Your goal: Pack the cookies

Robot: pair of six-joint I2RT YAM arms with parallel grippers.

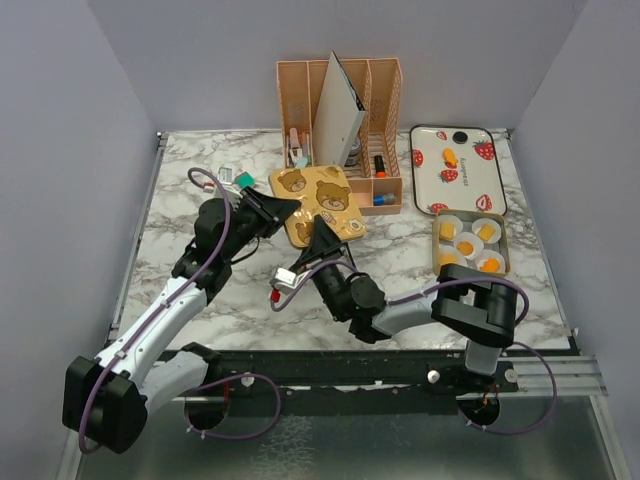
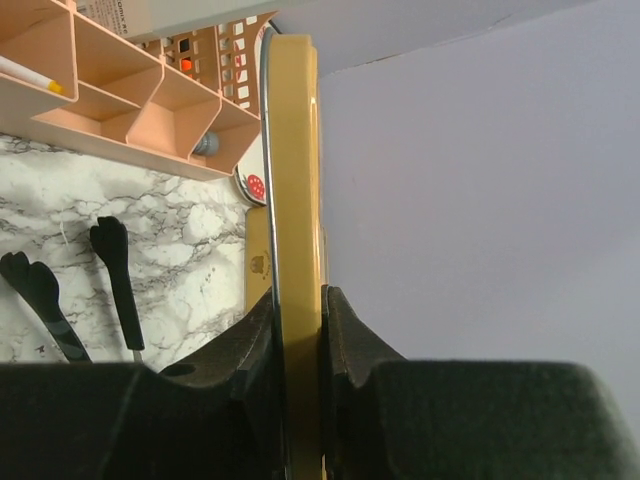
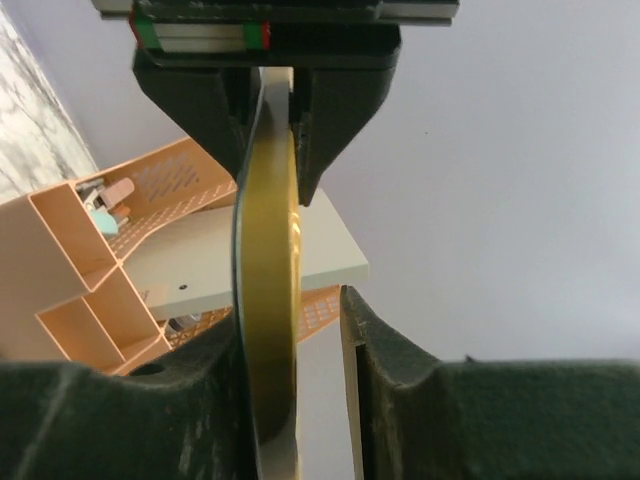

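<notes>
The cookies [image 1: 466, 246] are small orange-yellow pieces in white paper cups inside an open tin [image 1: 505, 250] at the right. One more cookie [image 1: 450, 157] lies on the strawberry-print tray [image 1: 470, 190] behind it. A gold lid with bear prints [image 1: 322, 198] is held tilted above the table's middle. My left gripper [image 1: 285, 208] is shut on its left edge; the lid shows edge-on in the left wrist view [image 2: 295, 170] between the pads [image 2: 298, 310]. My right gripper [image 1: 322, 232] straddles the lid's near edge [image 3: 268, 250] with its jaws open [image 3: 290, 330], one finger apart from it.
A pink desk organizer [image 1: 340, 110] with a leaning grey-white board and pens stands at the back centre, right behind the lid; it also shows in the left wrist view [image 2: 120, 110]. Small items [image 1: 235, 178] lie at the back left. Walls close in on three sides.
</notes>
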